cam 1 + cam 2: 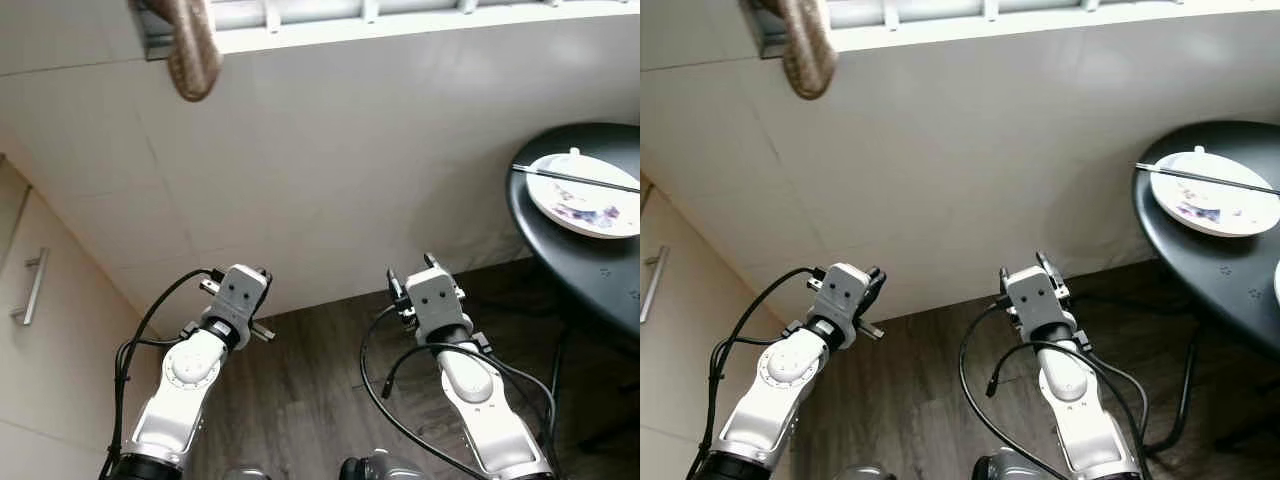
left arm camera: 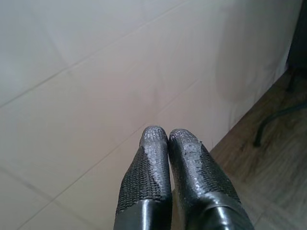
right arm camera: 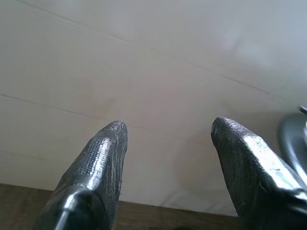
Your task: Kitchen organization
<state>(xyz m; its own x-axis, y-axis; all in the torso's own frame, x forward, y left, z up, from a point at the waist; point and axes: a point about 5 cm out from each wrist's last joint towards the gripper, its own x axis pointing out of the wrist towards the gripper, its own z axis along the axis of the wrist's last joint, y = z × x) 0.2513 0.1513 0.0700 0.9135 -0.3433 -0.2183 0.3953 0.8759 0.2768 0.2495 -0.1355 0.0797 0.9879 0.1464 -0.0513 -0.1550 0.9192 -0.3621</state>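
Observation:
A white plate [image 1: 585, 195] with a purple floral pattern sits on the round black table [image 1: 590, 270] at the right, with dark chopsticks [image 1: 575, 178] laid across it. Both silver arms are raised in front of me toward the white tiled wall. My left gripper [image 2: 168, 136] is shut, its two black fingers pressed together with nothing between them. My right gripper [image 3: 168, 129] is open, its fingertips [image 3: 112, 134] wide apart and empty. Both grippers are left of the table and away from the plate.
A pale cabinet door with a metal handle [image 1: 33, 285] stands at the far left. A brown object [image 1: 192, 45] hangs from the window ledge above. Dark wood floor [image 1: 320, 380] lies below the arms. The table's legs [image 1: 1185, 390] stand at the right.

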